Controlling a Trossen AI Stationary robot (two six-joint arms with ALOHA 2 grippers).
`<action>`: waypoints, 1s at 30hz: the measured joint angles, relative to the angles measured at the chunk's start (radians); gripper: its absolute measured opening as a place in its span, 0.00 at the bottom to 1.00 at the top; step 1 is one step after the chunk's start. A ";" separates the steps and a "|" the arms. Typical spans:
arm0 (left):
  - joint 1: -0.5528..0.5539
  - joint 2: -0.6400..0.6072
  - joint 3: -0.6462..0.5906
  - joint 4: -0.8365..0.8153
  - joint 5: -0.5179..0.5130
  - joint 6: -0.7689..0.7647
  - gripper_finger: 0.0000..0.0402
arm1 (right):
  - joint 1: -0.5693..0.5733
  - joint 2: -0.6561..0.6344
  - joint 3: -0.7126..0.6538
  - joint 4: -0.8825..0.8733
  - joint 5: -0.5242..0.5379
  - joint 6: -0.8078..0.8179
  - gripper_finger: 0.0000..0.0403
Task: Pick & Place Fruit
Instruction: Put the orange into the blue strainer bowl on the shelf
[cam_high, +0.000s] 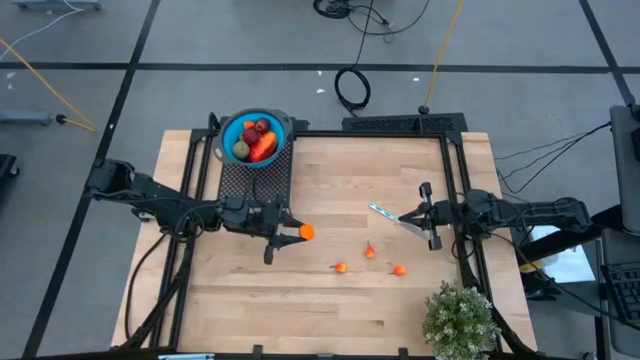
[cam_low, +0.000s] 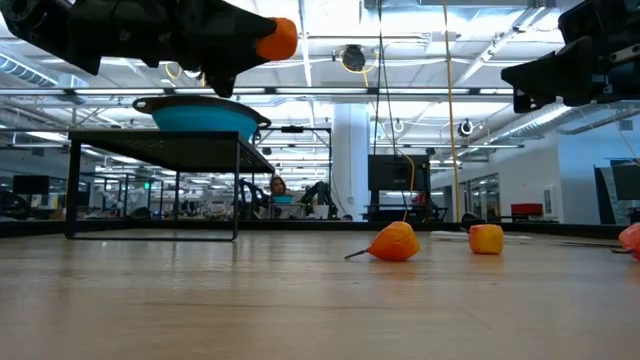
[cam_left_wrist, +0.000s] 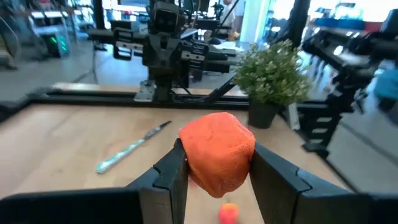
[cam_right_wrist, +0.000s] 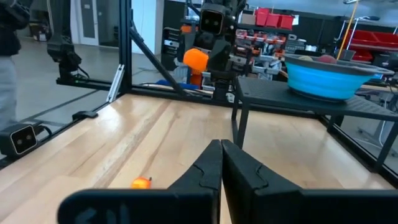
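We see the blue bowl (cam_high: 228, 133) on its black stand holding several fruits (cam_high: 257, 139). Our left gripper (cam_high: 293, 234) grips an orange fruit (cam_high: 307, 232) above the table; the right gripper (cam_high: 432, 215) is clenched empty.

Wooden table (cam_high: 250, 290): three orange fruits (cam_high: 369, 252), utensil (cam_high: 383, 212), plant (cam_high: 460, 320).

Overhead straight down, low level across table (cam_high: 300, 300), wrist cameras facing each other
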 joint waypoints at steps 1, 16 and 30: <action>-0.005 0.000 0.000 0.000 -0.014 0.024 0.35 | -0.001 0.000 0.000 -0.002 0.000 0.001 0.00; -0.107 -0.011 0.000 0.048 -0.073 0.241 0.35 | -0.002 0.000 0.000 -0.017 0.000 0.002 0.00; -0.149 -0.012 0.000 0.283 0.507 0.307 0.35 | -0.001 0.000 0.000 -0.021 0.000 -0.004 0.00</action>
